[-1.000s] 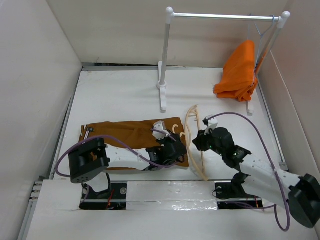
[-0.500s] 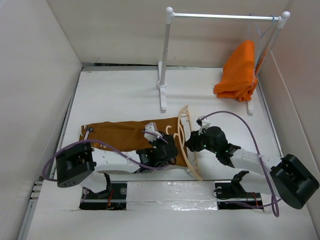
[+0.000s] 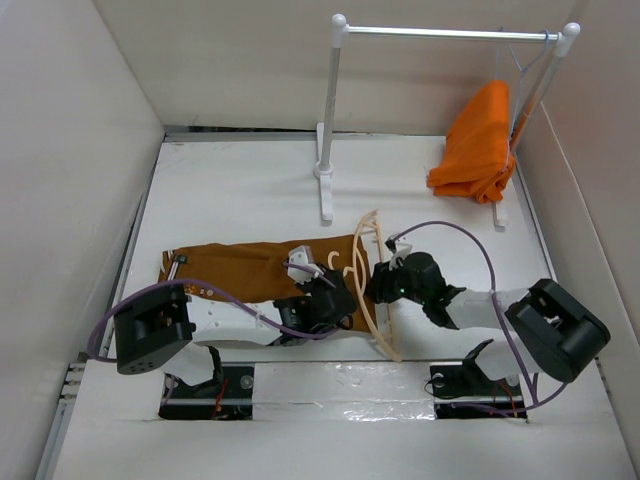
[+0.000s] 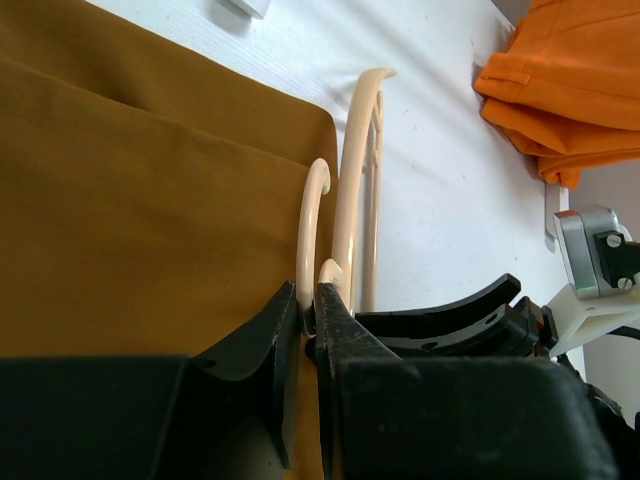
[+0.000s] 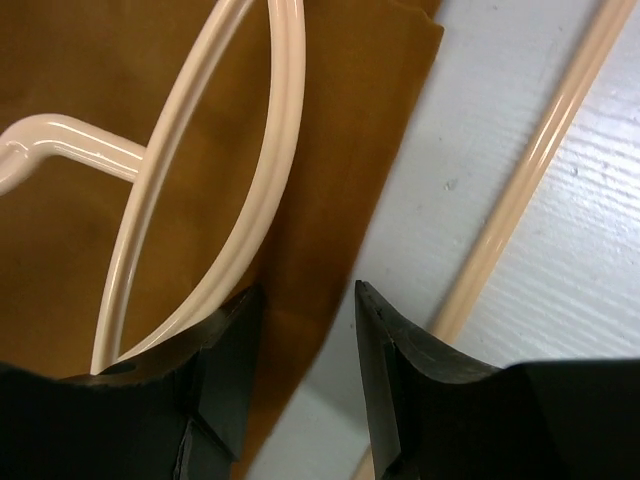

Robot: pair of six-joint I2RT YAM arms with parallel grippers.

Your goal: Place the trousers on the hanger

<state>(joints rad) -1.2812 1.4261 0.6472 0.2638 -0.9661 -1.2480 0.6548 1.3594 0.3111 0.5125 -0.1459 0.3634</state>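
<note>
Nearest you, the left tool [image 4: 308,300] is pressed together on the hook [image 4: 312,200] of the hanger [image 4: 352,170]. The hanger is cream plastic, smooth and rounded, and looks rigid and light. It will likely slide in a pinch, so grip it at the hook's root, where it can't twist.

Just beside it, the right tool [image 5: 305,310] is spread and pinches nothing. Its jaws straddle the edge of the trousers [image 5: 330,150], and the hanger's curved arm runs past the left finger.

The trousers lie flat on the white counter [image 3: 240,190], stretching left from the hanger. They are matte rust-brown cloth, soft and limp (they'll sag and drag), so take a doubled edge or fold rather than a single layer.

Well beyond them, an orange garment [image 3: 480,145] hangs on the white rail [image 3: 330,120].
</note>
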